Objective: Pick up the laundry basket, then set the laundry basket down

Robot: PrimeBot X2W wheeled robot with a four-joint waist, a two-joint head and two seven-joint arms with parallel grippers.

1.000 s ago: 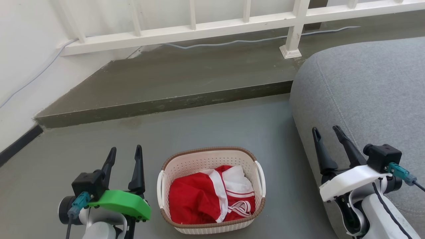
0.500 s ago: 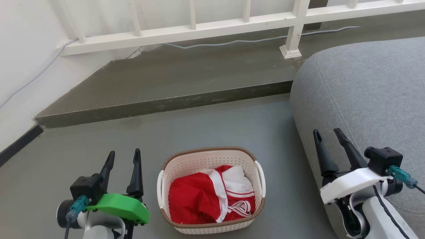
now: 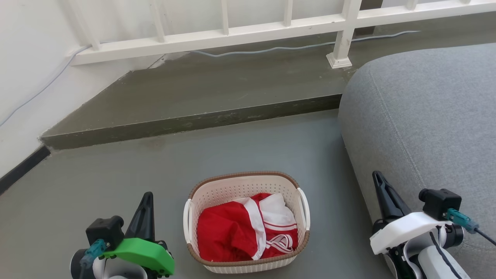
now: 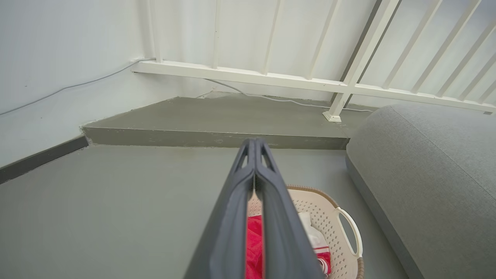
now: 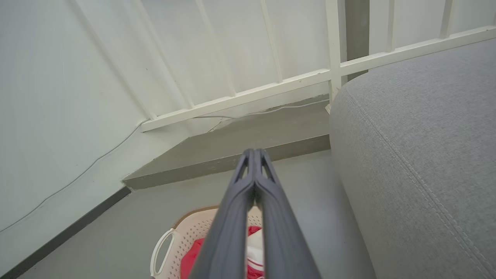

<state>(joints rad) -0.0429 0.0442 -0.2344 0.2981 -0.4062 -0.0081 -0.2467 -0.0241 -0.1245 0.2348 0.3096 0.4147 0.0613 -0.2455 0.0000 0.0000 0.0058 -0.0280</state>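
Observation:
The laundry basket (image 3: 236, 186), cream perforated plastic with a brown rim and white side handles, sits on the grey floor at bottom centre of the head view, holding red and white clothing (image 3: 244, 228). My left gripper (image 3: 146, 198) stands shut to the basket's left, clear of it, holding nothing. My right gripper (image 3: 376, 177) is shut to the basket's right, beside the sofa, also apart from the basket. In the left wrist view the closed left gripper (image 4: 255, 144) points over the basket (image 4: 329, 217). In the right wrist view the closed right gripper (image 5: 254, 153) rises above the basket (image 5: 182, 236).
A grey sofa (image 3: 426, 116) fills the right side, close to my right arm. A raised concrete step (image 3: 193, 120) runs across behind the basket, with a white railing (image 3: 248, 33) and a cable (image 3: 271, 49) beyond. A white wall (image 3: 23, 77) stands at left.
Both grippers have gone from open to shut, and both have dropped lower in the head view. The basket has not moved.

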